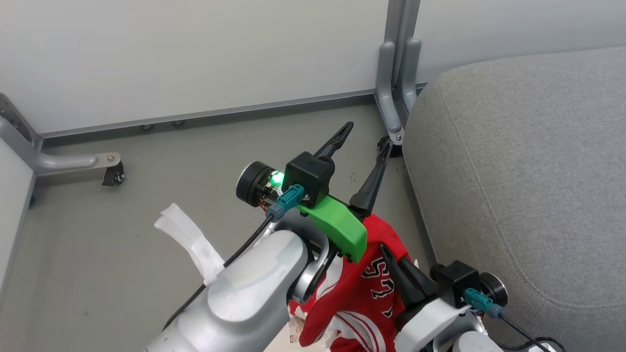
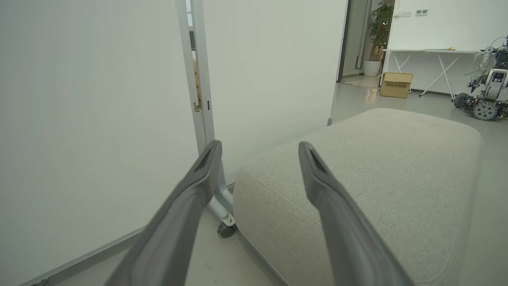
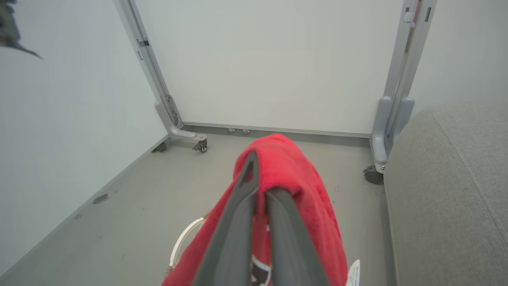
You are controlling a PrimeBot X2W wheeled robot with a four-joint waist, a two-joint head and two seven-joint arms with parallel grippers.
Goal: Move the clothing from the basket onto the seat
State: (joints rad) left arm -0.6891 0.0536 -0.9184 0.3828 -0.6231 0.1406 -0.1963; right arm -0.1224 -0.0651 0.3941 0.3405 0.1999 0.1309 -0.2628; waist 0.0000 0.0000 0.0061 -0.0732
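My right gripper [image 1: 392, 257] is shut on a red garment [image 1: 359, 293] with white trim and dark lettering, which hangs from its fingers above the floor. In the right wrist view the red cloth [image 3: 293, 171] is draped over the closed gripper [image 3: 262, 176]. Below it shows one thin white handle of the basket [image 3: 183, 238]; the rest of the basket is hidden. The grey seat [image 1: 528, 166] lies just right of the garment. My left gripper [image 1: 369, 134] stands open and empty, raised beside the seat's corner [image 2: 357, 171], fingers spread [image 2: 260, 147].
White partition panels on grey caster legs [image 1: 113, 173] close the back and left. One leg [image 3: 377, 159] stands at the seat's corner. A crumpled white strip [image 1: 188, 239] sticks out left of my left forearm. Beyond the seat are a cardboard box [image 2: 396, 84] and another robot [image 2: 486, 99].
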